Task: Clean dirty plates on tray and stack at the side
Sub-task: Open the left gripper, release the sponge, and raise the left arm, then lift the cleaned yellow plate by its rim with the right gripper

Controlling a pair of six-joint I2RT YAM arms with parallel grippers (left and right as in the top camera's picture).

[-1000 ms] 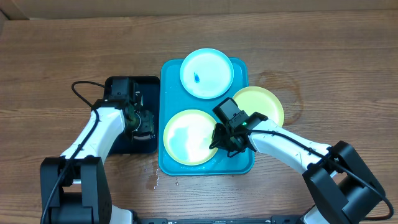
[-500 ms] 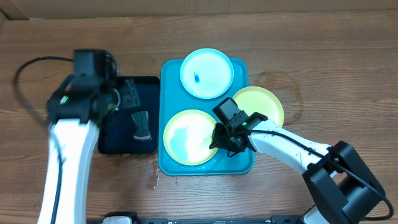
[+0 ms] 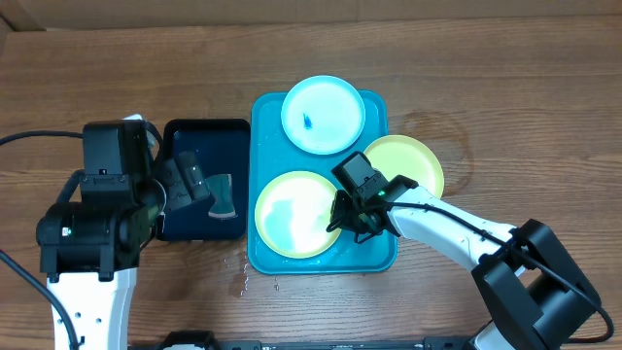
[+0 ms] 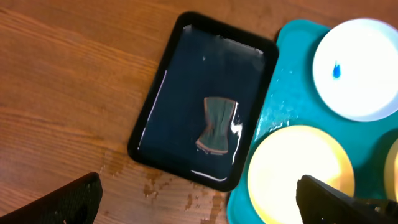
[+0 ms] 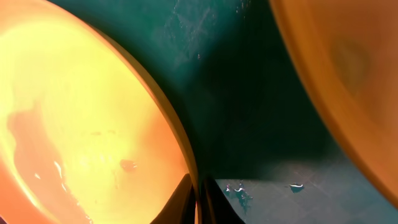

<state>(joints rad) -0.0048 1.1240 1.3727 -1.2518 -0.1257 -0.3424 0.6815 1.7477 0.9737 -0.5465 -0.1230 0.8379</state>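
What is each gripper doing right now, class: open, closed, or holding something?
Left gripper: open, holding nothing.
Right gripper: closed on the rim of the front lime-green plate.

Holds left gripper (image 4: 202, 202) raised, jaws spread wide; clamps right gripper (image 5: 199, 198) tight, arm stretched low inward.

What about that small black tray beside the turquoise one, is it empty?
No, a small grey bow-shaped pad lies on the wet-looking floor of the black tray.
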